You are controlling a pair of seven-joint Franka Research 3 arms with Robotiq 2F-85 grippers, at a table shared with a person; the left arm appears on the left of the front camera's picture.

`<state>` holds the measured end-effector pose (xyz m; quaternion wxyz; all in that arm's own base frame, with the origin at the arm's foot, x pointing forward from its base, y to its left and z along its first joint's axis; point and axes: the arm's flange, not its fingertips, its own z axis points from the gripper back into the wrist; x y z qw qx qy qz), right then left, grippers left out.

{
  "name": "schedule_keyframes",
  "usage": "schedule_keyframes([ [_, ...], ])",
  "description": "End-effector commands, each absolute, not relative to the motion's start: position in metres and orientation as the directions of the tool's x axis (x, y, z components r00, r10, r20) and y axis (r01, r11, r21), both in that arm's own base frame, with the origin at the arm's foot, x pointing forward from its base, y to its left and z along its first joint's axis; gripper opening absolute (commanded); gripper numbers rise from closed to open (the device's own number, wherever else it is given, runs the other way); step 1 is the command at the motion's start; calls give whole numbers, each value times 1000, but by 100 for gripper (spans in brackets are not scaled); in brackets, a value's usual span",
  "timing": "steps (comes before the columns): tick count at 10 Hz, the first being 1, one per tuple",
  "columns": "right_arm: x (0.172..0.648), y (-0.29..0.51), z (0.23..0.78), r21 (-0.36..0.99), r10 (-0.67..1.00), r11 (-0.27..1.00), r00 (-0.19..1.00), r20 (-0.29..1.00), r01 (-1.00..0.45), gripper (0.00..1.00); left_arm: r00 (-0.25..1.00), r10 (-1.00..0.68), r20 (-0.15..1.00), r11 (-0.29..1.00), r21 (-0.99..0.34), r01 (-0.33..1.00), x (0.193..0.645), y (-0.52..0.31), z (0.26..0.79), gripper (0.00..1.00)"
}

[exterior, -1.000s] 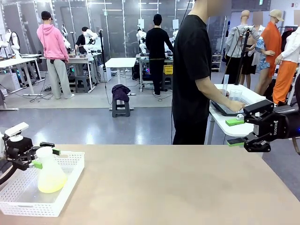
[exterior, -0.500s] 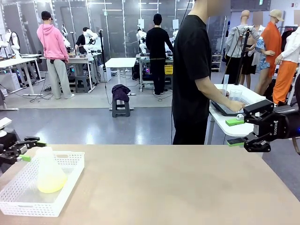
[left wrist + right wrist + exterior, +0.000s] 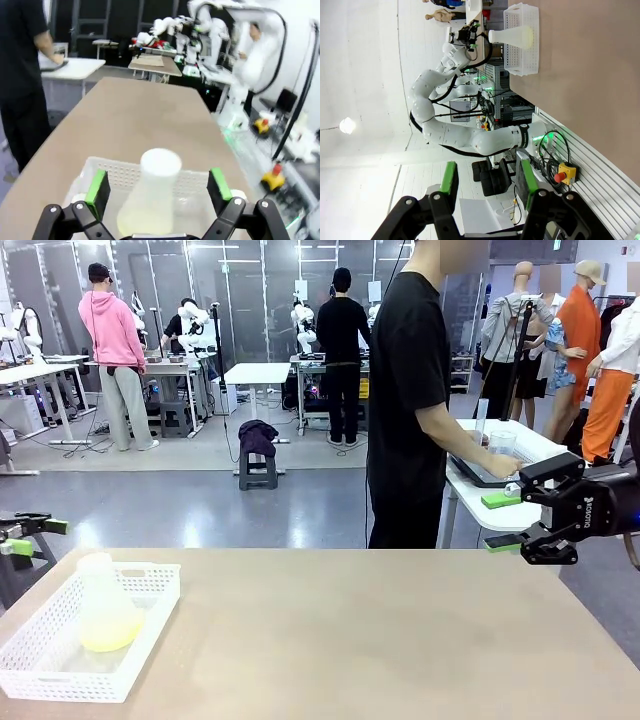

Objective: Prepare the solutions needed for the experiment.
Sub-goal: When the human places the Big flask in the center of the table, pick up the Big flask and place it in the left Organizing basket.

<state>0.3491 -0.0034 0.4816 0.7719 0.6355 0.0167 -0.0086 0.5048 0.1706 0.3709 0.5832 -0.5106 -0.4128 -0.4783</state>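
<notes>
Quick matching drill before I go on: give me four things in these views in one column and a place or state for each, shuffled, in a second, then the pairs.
Things:
1. flask
2. white basket
3. left gripper
4. right gripper

Places or states:
A. open, off the table's left edge, apart from the flask
B. open, above the table's far right corner
C. upright in the basket, pale yellow-green liquid at its bottom
D. on the table at its left end

Pairs: 1-C, 2-D, 3-A, 4-B
</notes>
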Motion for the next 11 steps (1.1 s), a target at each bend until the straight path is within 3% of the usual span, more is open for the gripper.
schedule_keyframes([
  [1, 349, -4, 482, 982, 11, 187, 1000, -26, 24, 62, 573, -99, 813, 127, -561, 818, 468, 155, 403, 100],
  [4, 349, -4, 482, 982, 11, 187, 1000, -26, 24, 62, 840, 49, 540, 86, -841, 535, 449, 150, 420, 100],
  [6, 349, -4, 482, 982, 11, 187, 1000, -26, 24, 62, 925, 56, 377, -45, -924, 379, 442, 146, 425, 100],
  [8, 349, -4, 482, 982, 11, 187, 1000, -26, 24, 62, 942, 67, 330, -55, -941, 333, 439, 139, 429, 100],
  [9, 349, -4, 482, 982, 11, 187, 1000, -26, 24, 62, 924, 15, 383, -27, -923, 383, 442, 144, 417, 100],
  [11, 349, -4, 482, 982, 11, 187, 1000, -26, 24, 62, 924, 15, 383, -27, -923, 383, 442, 144, 417, 100],
])
